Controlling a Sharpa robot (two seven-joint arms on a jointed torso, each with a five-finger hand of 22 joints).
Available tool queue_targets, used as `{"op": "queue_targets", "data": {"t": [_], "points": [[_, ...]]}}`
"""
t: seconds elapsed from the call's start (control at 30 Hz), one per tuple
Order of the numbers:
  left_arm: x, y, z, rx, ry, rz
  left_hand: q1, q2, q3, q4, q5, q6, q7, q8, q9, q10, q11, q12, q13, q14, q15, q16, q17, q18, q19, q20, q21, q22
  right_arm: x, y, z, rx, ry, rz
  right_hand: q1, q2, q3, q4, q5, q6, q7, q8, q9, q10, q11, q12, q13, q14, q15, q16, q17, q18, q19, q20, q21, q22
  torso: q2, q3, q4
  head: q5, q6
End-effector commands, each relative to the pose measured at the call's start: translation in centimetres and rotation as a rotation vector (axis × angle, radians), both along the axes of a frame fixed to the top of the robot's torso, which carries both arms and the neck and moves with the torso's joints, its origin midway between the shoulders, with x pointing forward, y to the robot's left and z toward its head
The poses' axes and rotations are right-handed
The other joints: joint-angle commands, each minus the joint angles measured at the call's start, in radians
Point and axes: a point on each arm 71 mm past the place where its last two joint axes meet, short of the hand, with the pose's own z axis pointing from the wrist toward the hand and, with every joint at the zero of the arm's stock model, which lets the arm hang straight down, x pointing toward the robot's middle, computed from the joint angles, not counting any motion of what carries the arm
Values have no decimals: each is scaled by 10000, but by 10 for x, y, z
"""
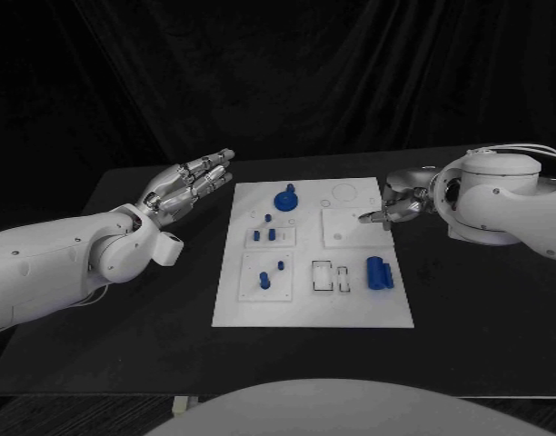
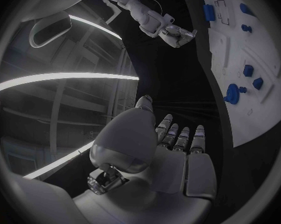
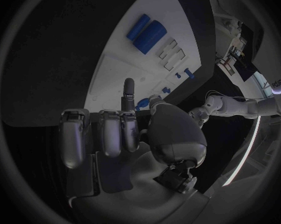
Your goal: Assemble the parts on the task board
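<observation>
**Left robot hand waits beside the board while the right moves**

I start with my left robot hand (image 1: 189,186). It hovers over the black bench (image 1: 121,345), a little way off the board's left edge. Its fingers are stretched out straight and side by side, and it holds nothing.

Next to it, on its inner side, lies the white task board (image 1: 307,313). The big round blue part (image 1: 286,200) is the piece nearest my left robot hand. Closer to me than that are small blue pegs (image 1: 266,234) in a square, and more small blue pieces (image 1: 272,277) in the next square.

Past those, nearer my right robot hand (image 1: 402,204), two blue cylinders (image 1: 378,272) lie side by side. My right robot hand is at the board's right edge. Most of its fingers are curled in and one pokes out over the board. I see nothing in it.

I think the job has barely begun. To do it well, I would pick one piece, bring the nearer hand over it slowly, and open the fingers before going down.

My left wrist view shows the left fingers (image 2: 181,137) flat and together, and my other hand far across. My right wrist view shows the curled fingers (image 3: 109,132) and the one straight finger, which my head view leaves tiny.
</observation>
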Motion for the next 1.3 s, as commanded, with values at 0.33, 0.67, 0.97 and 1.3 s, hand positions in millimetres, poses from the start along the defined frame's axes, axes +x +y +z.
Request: {"op": "queue_targets", "data": {"t": [0.33,0.67,0.97,1.3], "points": [[0,-4,2,-242,-206,-154,116,9,21,-34,56,2,55,37,14,-14,84,32,12,-4,-33,-37,-10,167,-11,55,-34,-9,-1,0,-19,-1712,1218,-114,-158,114,-92,-10,-27,56,36,-340,-108,1040,-27,25,2628,882,57,34,1608,-87,962,-7,-28,2542,-5,1,-9,-9,2],[0,-4,1,-236,-143,-199,203,23,59,-67,95,42,95,51,19,-17,132,37,12,-4,3,-37,-10,170,-11,86,-34,-9,-7,6,-34,-1590,1854,-91,-98,214,-89,-40,50,32,110,-676,-327,1040,44,25,2628,875,127,24,1569,-60,914,66,-135,2505,-1,0,-2,-19,2],[0,-5,1,-244,-120,-244,233,27,72,-78,118,35,102,50,18,-21,144,29,10,-4,16,-37,-10,169,-11,96,-34,-9,-9,9,-41,-1272,2119,-170,5,277,-53,-57,47,169,100,-743,-393,1040,45,25,2628,874,131,25,1566,-51,898,86,-163,2495,-8,3,1,-42,2],[1,-5,0,-222,-99,-243,253,28,80,-88,132,31,106,49,17,-24,148,23,9,-4,22,-37,-10,168,-11,102,-34,-9,-9,11,-43,-1065,2072,-151,144,266,-62,-74,52,569,10,-718,-389,1040,-24,25,2628,854,77,-15,1471,-27,855,69,-245,2465,-9,2,-9,-36,2]]}}
